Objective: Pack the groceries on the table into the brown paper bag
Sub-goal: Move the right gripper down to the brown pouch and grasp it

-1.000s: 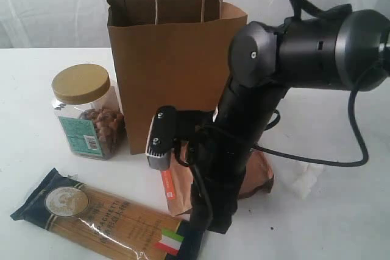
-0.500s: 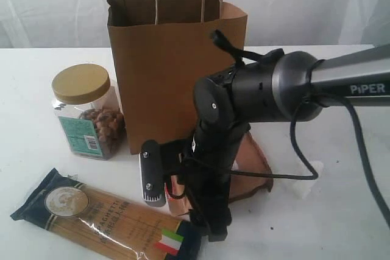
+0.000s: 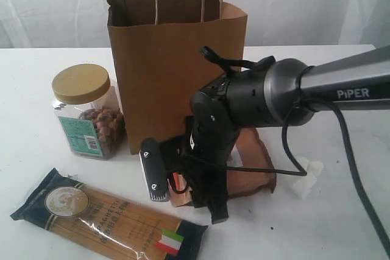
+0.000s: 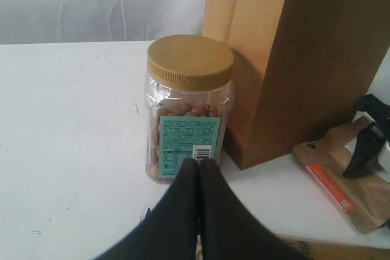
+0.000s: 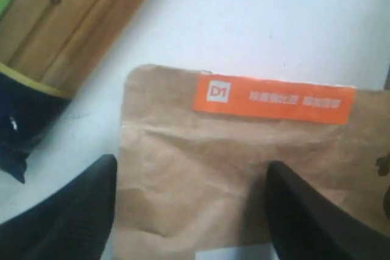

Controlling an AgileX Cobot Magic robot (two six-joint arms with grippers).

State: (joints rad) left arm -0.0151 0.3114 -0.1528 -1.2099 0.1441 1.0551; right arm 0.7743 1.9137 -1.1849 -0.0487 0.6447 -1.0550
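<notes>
Within the last second the right gripper (image 5: 192,211) has dropped and hangs released, fingers spread, just above the flat copper-brown pouch with an orange label strip (image 5: 231,150), which lies on the white tabletop (image 5: 274,16) beneath it, the tall kraft-brown paper bag (image 3: 170,59) just behind. Closing on the pouch looks next. The left gripper (image 4: 198,178), clenched empty, hovers well back from the tan-lidded clear nut jar (image 4: 186,120)

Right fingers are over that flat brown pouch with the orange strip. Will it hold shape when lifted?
Probably floppy: the pouch lies flat and wrinkled, so it may sag from a pinch. Likely light, since it looks thin.
</notes>
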